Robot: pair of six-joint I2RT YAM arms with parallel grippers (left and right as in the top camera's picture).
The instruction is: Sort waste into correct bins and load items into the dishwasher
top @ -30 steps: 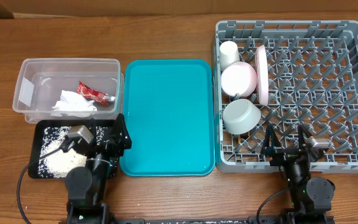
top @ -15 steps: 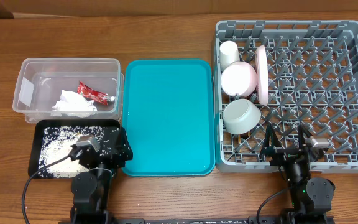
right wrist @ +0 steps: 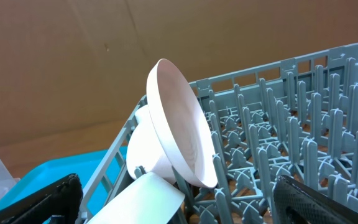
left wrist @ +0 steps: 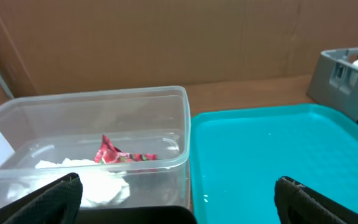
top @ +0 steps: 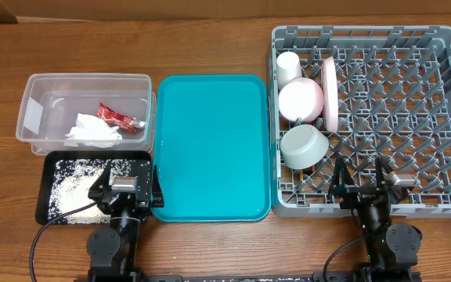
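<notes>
The clear tub [top: 41, 86] at the left holds a red wrapper [top: 118, 117] and a white napkin [top: 92, 131]; the left wrist view shows the tub [left wrist: 166, 112], wrapper [left wrist: 114, 152] and napkin [left wrist: 98, 186] just ahead. Rice grains [top: 69, 184] lie in the black tray [top: 44, 188]. My left gripper [top: 125, 188] [left wrist: 179, 199] hangs open and empty over that tray's near right end. The grey dishwasher rack [top: 413, 102] holds a white cup [top: 289, 67], pink bowl [top: 301, 99], upright plate [top: 330, 92] [right wrist: 179, 118] and grey-green bowl [top: 304, 146] [right wrist: 145, 202]. My right gripper [top: 361, 182] [right wrist: 179, 208] stands open at the rack's near edge.
A teal serving tray [top: 210, 145] [left wrist: 278, 155] lies between the bins and the rack, with nothing on it. The rack's right half [right wrist: 291, 124] is rows of bare pegs. Cables trail from both arm bases at the table's front edge.
My left arm's wrist has swung right and squared up over the black tray's near right end. The right arm and all objects have stayed put.
</notes>
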